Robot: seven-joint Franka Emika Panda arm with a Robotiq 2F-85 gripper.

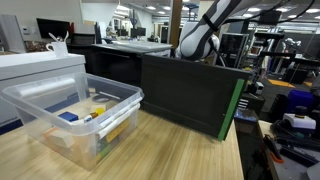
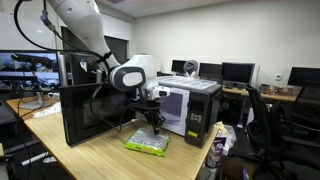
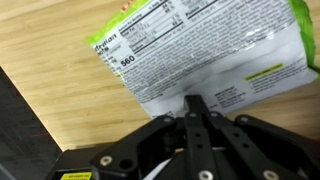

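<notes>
Shut above the near edge of the snack bag (image 3: 205,50), the claw (image 3: 192,108) shows both fingers pressed together, with nothing caught between them. The bag lies flat on the wooden table (image 3: 45,45), directly under and ahead of the claw; the microwave's open black door (image 2: 90,110) stands just beside it. The bag is not held. Any lift calls for a slow, straight rise, since a thin pinch may slip.

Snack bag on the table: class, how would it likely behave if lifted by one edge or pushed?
The snack bag is thin printed film, so it would probably sag when lifted from one edge. It lies flat, so likely light for its size. Its glossy film may slide on the wooden table rather than roll.
</notes>
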